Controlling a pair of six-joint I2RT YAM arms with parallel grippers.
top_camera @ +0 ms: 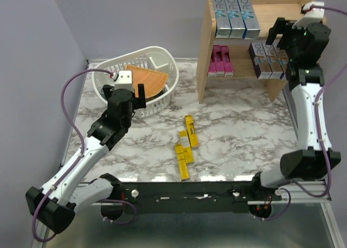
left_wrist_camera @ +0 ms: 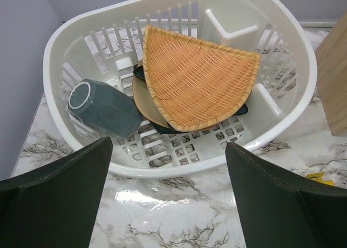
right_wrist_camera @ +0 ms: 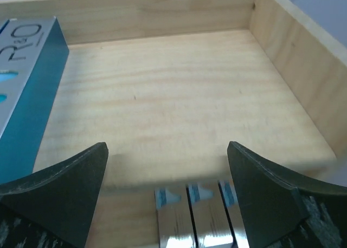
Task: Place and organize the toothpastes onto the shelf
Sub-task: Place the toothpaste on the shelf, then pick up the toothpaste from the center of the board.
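Toothpastes are mostly housed on the shelf (top_camera: 204,53) at one o'clock in the overhead view: blue-silver cartons (top_camera: 236,16) stand on the upper tier, with pink cartons (top_camera: 221,61) and purple-silver cartons (top_camera: 265,58) below. Yellow cartons (top_camera: 185,145) lie loose on the table (top_camera: 238,134) near centre. The right gripper (right_wrist_camera: 167,145) hangs spread and empty over the bare upper board, while the left gripper (left_wrist_camera: 168,145), likewise released, faces the basket (left_wrist_camera: 282,123) at ten o'clock. The yellow ones look due next. Back away without clipping the standing rows, pinch one carton across its narrow width, and stand it at three o'clock of the blue row. Large "R O" lettering reads on the blue-silver fronts; the yellow print is too small.
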